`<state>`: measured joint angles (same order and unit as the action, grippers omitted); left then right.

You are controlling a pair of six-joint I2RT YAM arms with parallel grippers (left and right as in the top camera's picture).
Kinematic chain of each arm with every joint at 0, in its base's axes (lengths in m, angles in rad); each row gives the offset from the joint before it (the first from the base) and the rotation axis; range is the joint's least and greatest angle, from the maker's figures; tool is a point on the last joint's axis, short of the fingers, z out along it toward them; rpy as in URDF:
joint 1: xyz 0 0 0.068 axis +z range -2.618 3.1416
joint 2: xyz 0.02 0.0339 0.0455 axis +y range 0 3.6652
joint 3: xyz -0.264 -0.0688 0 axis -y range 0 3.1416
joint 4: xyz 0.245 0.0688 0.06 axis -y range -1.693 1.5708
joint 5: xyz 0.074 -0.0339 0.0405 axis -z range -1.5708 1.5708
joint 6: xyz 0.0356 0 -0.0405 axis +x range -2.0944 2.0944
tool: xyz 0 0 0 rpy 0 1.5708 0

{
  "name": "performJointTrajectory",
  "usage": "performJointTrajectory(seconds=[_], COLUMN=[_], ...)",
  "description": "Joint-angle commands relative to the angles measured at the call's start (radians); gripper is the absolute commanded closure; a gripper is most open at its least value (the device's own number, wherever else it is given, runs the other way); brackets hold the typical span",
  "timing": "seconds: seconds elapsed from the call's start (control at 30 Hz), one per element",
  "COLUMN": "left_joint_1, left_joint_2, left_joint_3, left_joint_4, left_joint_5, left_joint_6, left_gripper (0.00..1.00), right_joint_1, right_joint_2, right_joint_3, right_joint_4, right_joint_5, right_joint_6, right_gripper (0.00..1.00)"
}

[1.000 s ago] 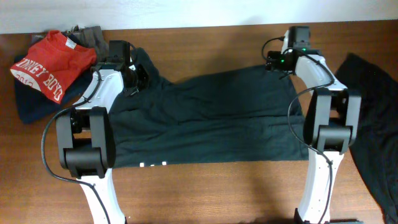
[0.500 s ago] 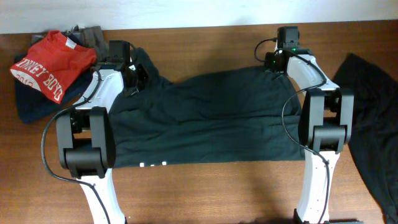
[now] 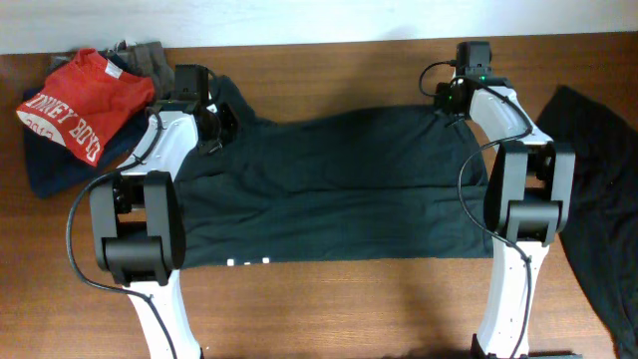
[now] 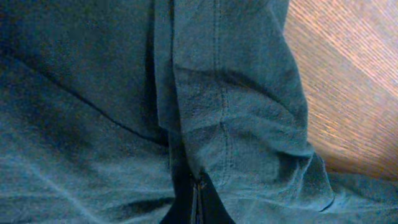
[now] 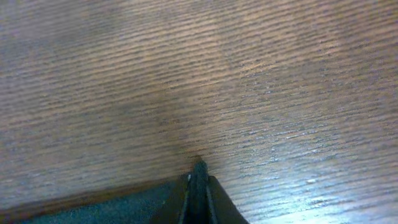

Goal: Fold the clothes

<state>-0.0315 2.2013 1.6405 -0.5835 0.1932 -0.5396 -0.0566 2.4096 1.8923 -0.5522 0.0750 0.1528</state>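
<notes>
A black T-shirt (image 3: 329, 189) lies spread across the table, with a bit of white lettering (image 3: 246, 263) showing at its near edge. My left gripper (image 3: 217, 128) sits at the shirt's far left corner by the sleeve. In the left wrist view the dark fabric (image 4: 93, 124) fills most of the frame, and the left gripper (image 4: 196, 202) is shut with a fold of cloth running into its tips. My right gripper (image 3: 451, 100) is at the far right corner. In the right wrist view it (image 5: 198, 177) is shut with a thin dark edge of the shirt (image 5: 112, 202) pinched between its jaws.
A pile of clothes lies at the far left: a red garment with white lettering (image 3: 75, 100) on a navy one (image 3: 50, 165), with grey cloth (image 3: 150, 55) behind. Another black garment (image 3: 598, 199) lies at the right edge. Bare wooden table (image 5: 249, 74) lies beyond the right gripper.
The right gripper has gone from open to shut at the shirt's far right corner, after shifting slightly left and back. The left arm and the pile have not moved.
</notes>
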Motion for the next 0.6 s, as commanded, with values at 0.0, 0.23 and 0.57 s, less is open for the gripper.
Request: performJointTrajectory(seconds=[0.0,0.23,0.57], left_joint_1=[0.003,0.003,0.004], left_joint_2=[0.008,-0.009,-0.060], left_joint_3=[0.050,0.131,0.143], left_joint_4=[-0.021,-0.115,-0.195], left_joint_5=[-0.010,-0.011,-0.033], left_joint_6=[0.011,0.049,0.071], left_gripper=[0.99,0.99,0.99], right_joint_1=[-0.018,-0.018,-0.018], right_joint_2=[0.037,0.037,0.037], right_joint_3=[0.041,0.157,0.303], right_joint_4=[-0.038,-0.165,-0.305], right_joint_5=[0.043,0.043,0.043], right_joint_6=[-0.003,-0.002,-0.003], right_gripper=[0.95,0.96,0.95])
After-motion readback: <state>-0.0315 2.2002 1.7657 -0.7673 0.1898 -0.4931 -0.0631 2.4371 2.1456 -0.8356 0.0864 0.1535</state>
